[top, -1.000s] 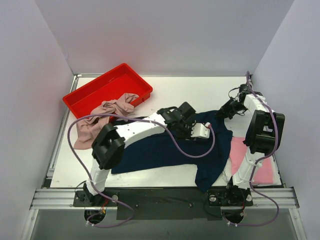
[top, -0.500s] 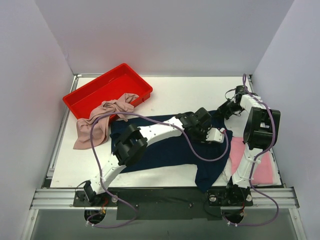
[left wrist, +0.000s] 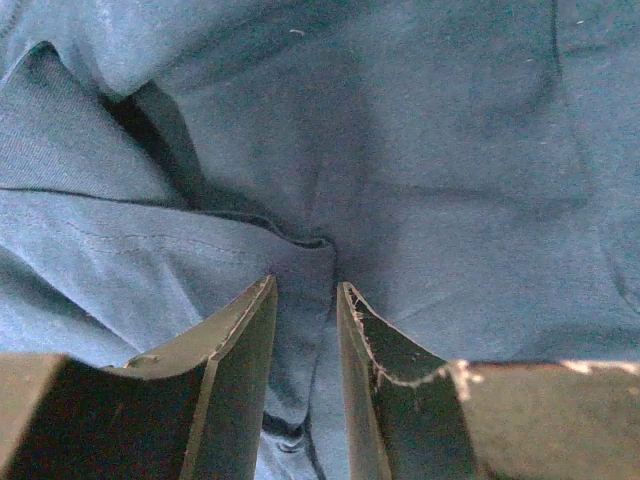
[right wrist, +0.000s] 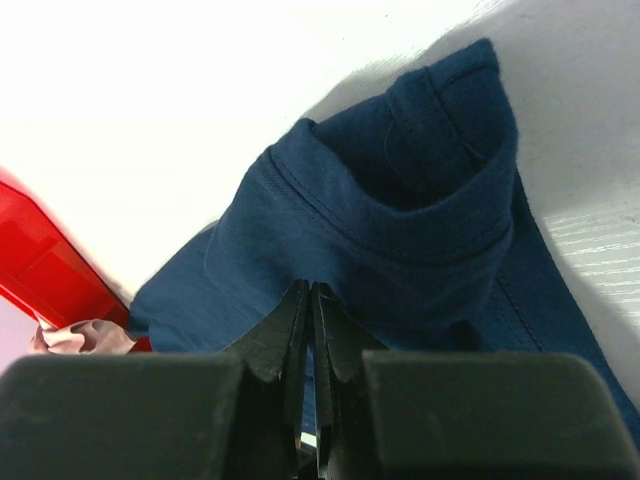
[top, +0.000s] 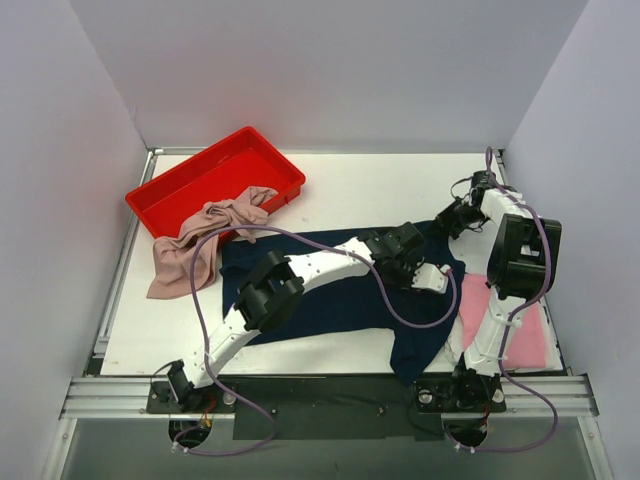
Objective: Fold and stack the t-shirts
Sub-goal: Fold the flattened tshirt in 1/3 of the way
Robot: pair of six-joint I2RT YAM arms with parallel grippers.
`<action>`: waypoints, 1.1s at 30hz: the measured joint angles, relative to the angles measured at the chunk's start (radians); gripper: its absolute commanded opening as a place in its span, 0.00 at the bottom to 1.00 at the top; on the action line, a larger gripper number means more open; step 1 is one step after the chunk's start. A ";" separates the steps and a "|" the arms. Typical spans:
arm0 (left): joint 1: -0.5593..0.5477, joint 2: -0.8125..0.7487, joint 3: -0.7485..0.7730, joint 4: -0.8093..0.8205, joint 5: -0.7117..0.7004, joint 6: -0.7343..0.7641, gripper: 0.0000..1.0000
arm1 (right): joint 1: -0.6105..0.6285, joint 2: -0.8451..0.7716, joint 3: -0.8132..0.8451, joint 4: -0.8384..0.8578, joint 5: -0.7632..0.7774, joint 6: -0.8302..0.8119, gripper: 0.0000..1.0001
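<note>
Left claw (left wrist: 306, 284) part-open, straddling navy shirt (left wrist: 420, 150).

Navy t-shirt (top: 330, 300) is lying rumpled at centre. Bright pink t-shirt (top: 535, 342) is lying flat, right — beige-pink t-shirt (top: 185, 260) is lying crumpled, left.

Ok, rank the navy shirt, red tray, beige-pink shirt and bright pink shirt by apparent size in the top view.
1. navy shirt, clearly largest.
2. red tray.
3. beige-pink shirt and bright pink shirt: too alike to rank; one is bunched, the other partly covered.
</note>
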 measured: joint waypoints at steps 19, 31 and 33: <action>0.002 0.018 0.081 -0.038 -0.036 -0.054 0.00 | 0.004 -0.005 -0.014 0.011 -0.008 -0.030 0.00; 0.094 -0.001 0.139 -0.238 0.164 -0.116 0.00 | 0.012 -0.352 -0.269 -0.103 0.068 -0.145 0.00; 0.101 -0.005 0.121 -0.256 0.177 -0.119 0.00 | 0.012 -0.409 -0.312 -0.135 0.085 -0.160 0.00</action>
